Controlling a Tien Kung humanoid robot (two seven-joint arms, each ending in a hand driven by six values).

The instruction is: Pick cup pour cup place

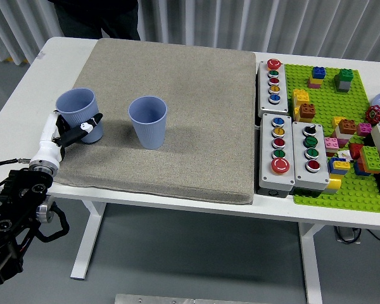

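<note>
Two blue paper cups stand on the grey mat [196, 107]. The left cup [76, 106] is near the mat's left edge, and my left hand [69, 130], white with black fingertips, is shut around its lower part from the near-left side. This cup leans slightly to the left. The second cup [148, 121] stands upright about a cup's width to the right, untouched. I cannot see what is inside either cup. My right arm does not show.
Three grey button boxes [273, 82] [278, 152] [311, 156] sit just right of the mat. Beyond them lies a green baseplate [332, 101] with several coloured bricks. A person in dark clothes [98, 16] stands at the far left edge.
</note>
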